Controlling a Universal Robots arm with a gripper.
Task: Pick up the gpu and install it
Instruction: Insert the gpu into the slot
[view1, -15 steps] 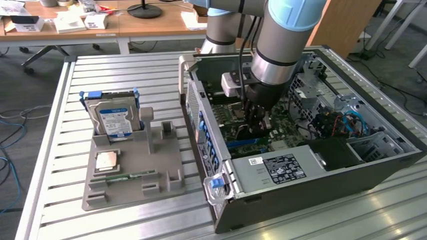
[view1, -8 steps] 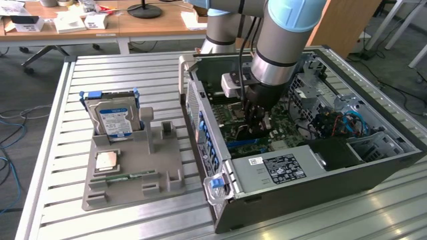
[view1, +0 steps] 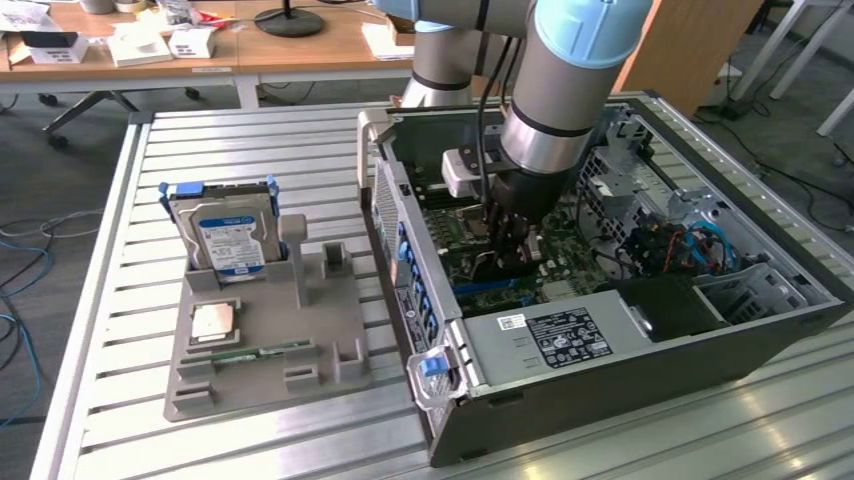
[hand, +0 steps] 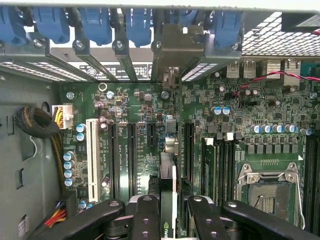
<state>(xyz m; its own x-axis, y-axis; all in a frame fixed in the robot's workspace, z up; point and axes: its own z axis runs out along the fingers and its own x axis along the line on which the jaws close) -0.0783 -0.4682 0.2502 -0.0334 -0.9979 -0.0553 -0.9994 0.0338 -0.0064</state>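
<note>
gpu (hand: 167, 172) thin, dark; upright, edge-on above motherboard (hand: 142, 102) slots

text: none legible | hard drive label (view1: 230, 240): unreadable | power supply label (view1: 567, 338): unreadable

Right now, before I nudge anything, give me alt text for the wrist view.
The pincer grips the gpu edge-on over the green motherboard, the card running parallel to the black expansion slots. Its pale metal bracket meets the row of blue slot latches; an open CPU socket lies to one side.
</note>
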